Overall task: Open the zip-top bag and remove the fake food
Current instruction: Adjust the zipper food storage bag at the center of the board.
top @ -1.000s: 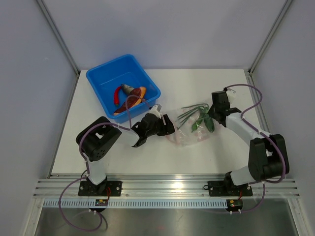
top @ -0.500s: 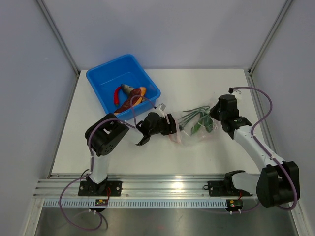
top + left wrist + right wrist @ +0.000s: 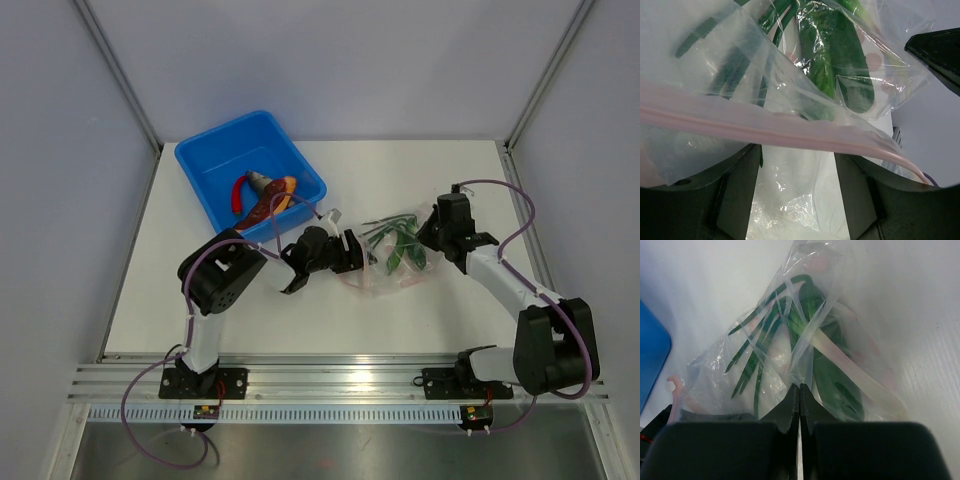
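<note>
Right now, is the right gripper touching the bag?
Touching. The right wrist view shows the right gripper shut, with a fold of the bag pinched in its closed jaws.

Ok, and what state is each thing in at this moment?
zip-top bag: lying on the table, zip state unclear
green fake food: inside the bag
toy fish, red chili: in the blue tub
left gripper: jaws open, zip strip across them
right gripper: jaws shut on the bag film
</note>
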Robot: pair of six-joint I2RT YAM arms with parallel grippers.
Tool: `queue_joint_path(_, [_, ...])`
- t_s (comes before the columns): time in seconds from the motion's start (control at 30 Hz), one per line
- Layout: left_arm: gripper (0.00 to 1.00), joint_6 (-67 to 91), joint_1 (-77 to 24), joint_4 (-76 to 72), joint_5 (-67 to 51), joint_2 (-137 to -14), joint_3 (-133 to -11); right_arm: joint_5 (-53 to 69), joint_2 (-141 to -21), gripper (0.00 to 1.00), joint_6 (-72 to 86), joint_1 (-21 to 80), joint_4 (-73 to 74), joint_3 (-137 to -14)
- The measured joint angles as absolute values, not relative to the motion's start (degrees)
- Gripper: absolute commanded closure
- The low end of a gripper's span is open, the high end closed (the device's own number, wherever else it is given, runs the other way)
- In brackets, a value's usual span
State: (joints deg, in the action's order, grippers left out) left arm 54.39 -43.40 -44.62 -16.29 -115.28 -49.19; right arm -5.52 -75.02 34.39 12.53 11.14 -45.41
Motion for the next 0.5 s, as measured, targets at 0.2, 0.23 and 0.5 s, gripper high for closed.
queue_joint_path(0.2, [0.37,54.46,-43.51,-43.99,-16.21,-115.28,-49.12,-4.80,-76.34,1.00,34.44,12.53,11.11,-45.41])
queue_joint_path(0.23, [0.38,54.48,-43.51,-44.42,-16.16,-115.28,-48.95,-4.75,-76.23,1.00,34.46,12.53,11.07,-45.41])
queue_joint_path(0.5, [0.41,56.75,-43.27,-57.87,-16.40,-115.26,-44.03,-4.12,-75.37,1.00,34.89,12.53,10.83,-45.41])
